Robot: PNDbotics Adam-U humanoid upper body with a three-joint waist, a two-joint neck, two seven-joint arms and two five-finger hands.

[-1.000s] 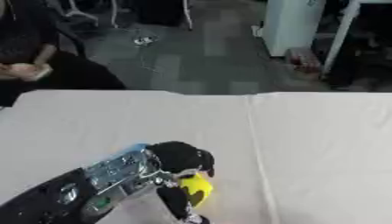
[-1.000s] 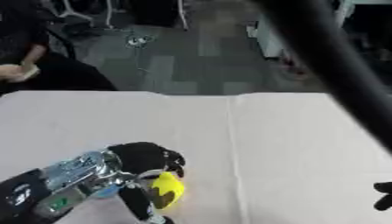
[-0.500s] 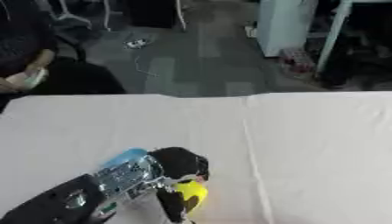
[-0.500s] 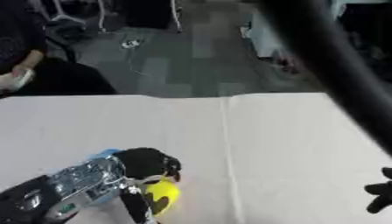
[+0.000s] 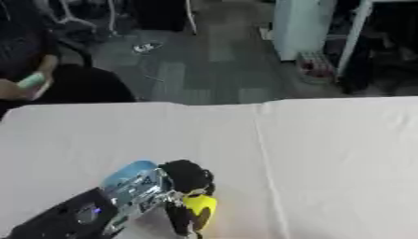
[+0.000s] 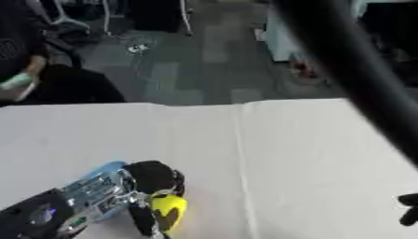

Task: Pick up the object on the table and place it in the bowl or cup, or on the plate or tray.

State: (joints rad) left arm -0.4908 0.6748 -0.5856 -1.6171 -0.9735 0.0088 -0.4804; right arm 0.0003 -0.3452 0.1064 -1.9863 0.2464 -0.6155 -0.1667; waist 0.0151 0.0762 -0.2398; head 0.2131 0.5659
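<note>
Small bright-yellow rounded object (image 5: 200, 209), smooth w/ a dark mark on its side, sits low on the table, left of centre, inside the left hand (image 5: 186, 186). The hand's black fingers (image 5: 178, 219) are curled round it, pinching it from both sides; can't tell whether it touches the cloth or is just above it. Behind the hand, a silver and pale-blue wrist section (image 5: 130, 184) runs down-left into the black forearm (image 5: 61, 219) at the bottom-left corner.

Surface: a table under a plain white cloth (image 5: 326, 158), matte, w/ a faint seam or fold line (image 5: 265, 158) running from the far edge toward the camera just right of the yellow object. Far edge of the cloth crosses the view roughly level.

Room beyond the table: grey carpet-tile floor (image 5: 196, 70), chair legs at top left, a white cabinet (image 5: 306, 28) at upper right, dark clutter beside it.

Right side: a thick dark blurred bar (image 6: 359, 84) crosses the right eye view diagonally. At that view's lower right edge only the dark fingertips of the right hand (image 6: 408, 210) show; can't tell if they are spread or curled.
</note>
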